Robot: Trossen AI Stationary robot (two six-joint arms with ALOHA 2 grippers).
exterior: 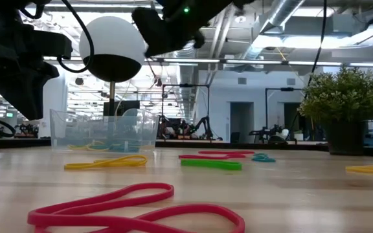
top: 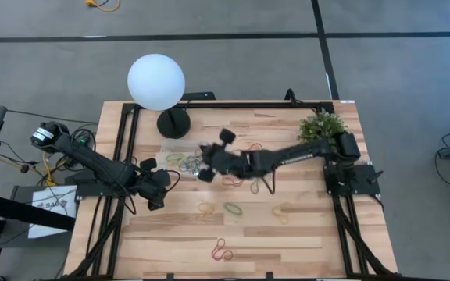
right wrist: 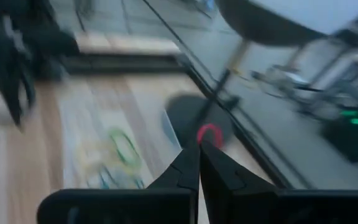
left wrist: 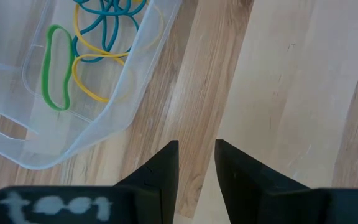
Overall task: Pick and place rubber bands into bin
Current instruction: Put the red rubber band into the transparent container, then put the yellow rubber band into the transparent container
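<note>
The clear bin (top: 180, 156) stands left of the table's middle, near the lamp's black base, and holds green, yellow and blue-grey rubber bands (left wrist: 98, 37). More rubber bands lie loose on the wood: red (top: 223, 250), green (top: 233, 208) and yellow (top: 207, 208). My right gripper (top: 207, 168) hangs above the bin's right side, shut on a red band. My left gripper (top: 156, 189) waits left of the bin's near corner (left wrist: 73, 140), its fingers (left wrist: 166, 168) a narrow gap apart, with nothing between them. My right gripper pinches a red rubber band between its two fingertips. A small red loop (right wrist: 209, 134) stands out beyond the tips. The fingers slant down over the bin (right wrist: 110, 155), and the band is lifted clear of the table.
A white globe lamp (top: 156, 81) on a black base (top: 173, 122) stands just behind the bin. A potted plant (top: 323, 125) sits at the far right corner. In the low view, red (exterior: 135, 210), yellow (exterior: 105, 163) and green (exterior: 211, 164) bands lie across the near half.
</note>
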